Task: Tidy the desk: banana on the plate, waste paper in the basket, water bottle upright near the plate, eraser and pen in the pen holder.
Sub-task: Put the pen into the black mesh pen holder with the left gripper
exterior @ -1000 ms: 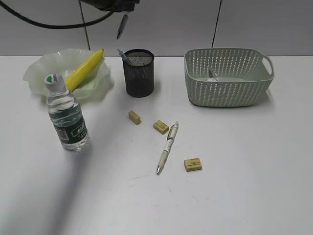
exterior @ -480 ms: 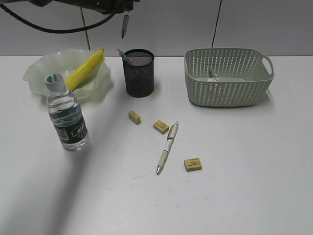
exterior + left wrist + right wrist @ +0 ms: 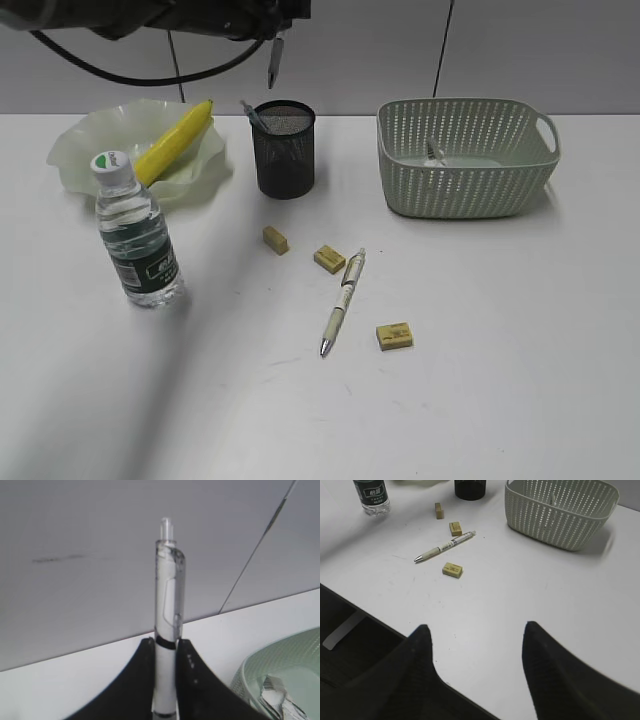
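Pen (image 3: 273, 60) vertical, tip down, above pen holder (image 3: 284, 149).

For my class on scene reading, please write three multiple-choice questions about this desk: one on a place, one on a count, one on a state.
1. Where does the banana lie?
A. in the plate
B. in the basket
C. on the bare desk

2. How many erasers lie on the desk?
A. one
B. three
C. five

3. What is the state of the left gripper?
A. open and empty
B. shut on an eraser
C. shut on a pen

Answers:
1. A, the yellow fruit rests in the wavy green dish.
2. B, three tan blocks lie near the loose pen.
3. C, its fingers clamp a clear pen, held high above the pen holder.
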